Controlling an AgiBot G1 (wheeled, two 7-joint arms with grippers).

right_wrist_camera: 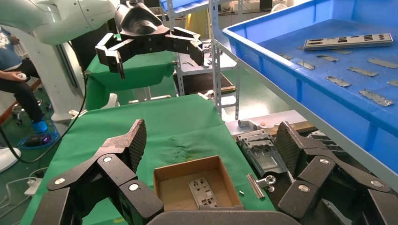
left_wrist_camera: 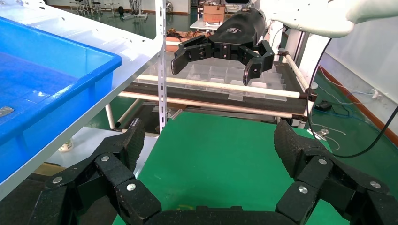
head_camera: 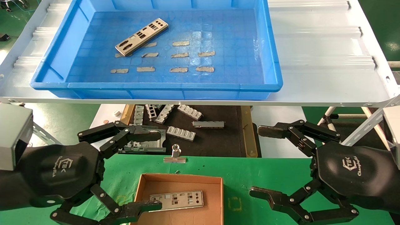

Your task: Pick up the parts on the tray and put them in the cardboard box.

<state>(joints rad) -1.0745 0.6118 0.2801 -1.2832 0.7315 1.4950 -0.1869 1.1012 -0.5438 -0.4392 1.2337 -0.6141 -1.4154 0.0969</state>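
Observation:
A thin silver plate [head_camera: 142,36] with punched holes lies at the far left of the blue tray [head_camera: 272,72] on the raised shelf; it also shows in the right wrist view [right_wrist_camera: 348,41]. A second plate [head_camera: 176,199] lies flat in the cardboard box [head_camera: 218,200] on the green mat; the right wrist view shows the plate [right_wrist_camera: 202,191] in the box [right_wrist_camera: 165,171]. My left gripper [head_camera: 153,170] is open and empty beside the box's left side. My right gripper [head_camera: 261,162] is open and empty to the box's right.
Several torn tan tape strips [head_camera: 180,43] lie on the tray floor. Grey ribbed brackets [head_camera: 181,133] lie on a dark mat below the shelf. A metal binder clip [head_camera: 175,156] lies at the mat's far edge. The shelf's front edge [head_camera: 200,101] overhangs.

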